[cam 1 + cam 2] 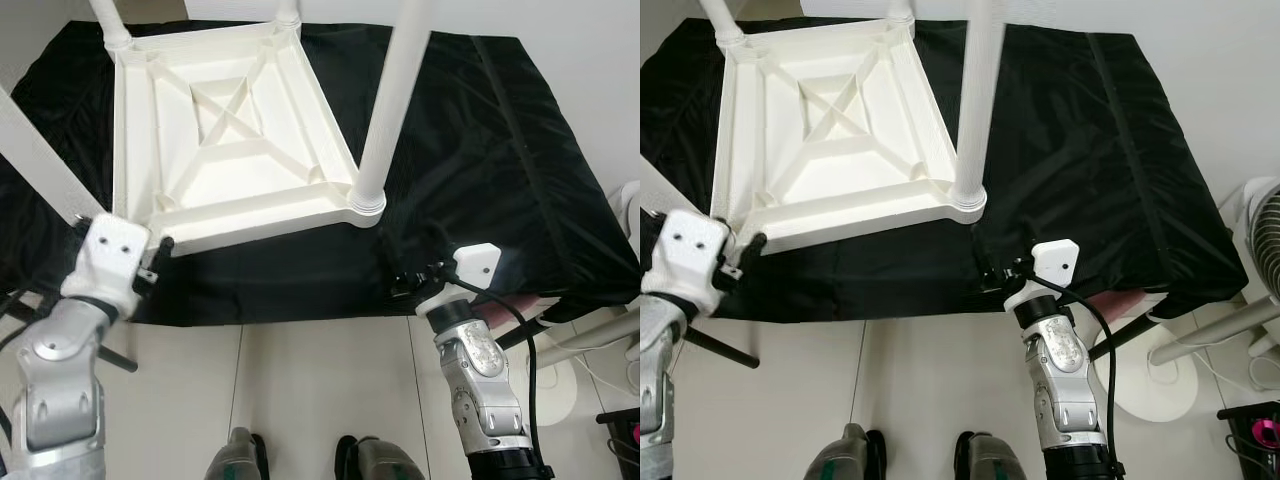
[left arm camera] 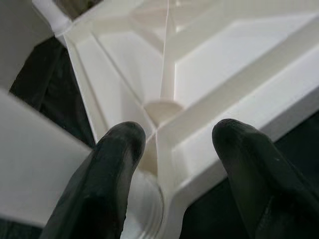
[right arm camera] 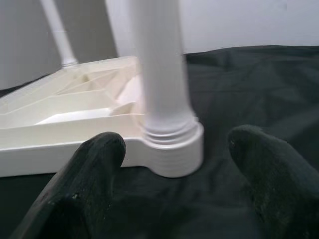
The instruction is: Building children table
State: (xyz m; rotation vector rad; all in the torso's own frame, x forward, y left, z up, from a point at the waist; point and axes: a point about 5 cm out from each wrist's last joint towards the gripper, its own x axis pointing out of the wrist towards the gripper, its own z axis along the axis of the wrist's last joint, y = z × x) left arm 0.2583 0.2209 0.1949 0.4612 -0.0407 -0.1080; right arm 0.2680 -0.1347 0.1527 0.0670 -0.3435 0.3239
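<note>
Left gripper (image 2: 172, 149) open at upturned table (image 1: 225, 140) corner; right gripper (image 3: 174, 149) open.

A black cloth (image 1: 470, 150) covers the raised surface, creased, its front edge hanging toward the floor. Pale floor tiles (image 1: 320, 400) lie below. On the floor to the right: a white fan base (image 1: 1160, 385) and a white cable (image 1: 605, 380).

Left tool (image 2: 172, 164) and right tool (image 3: 174, 184) both spread wide.
</note>
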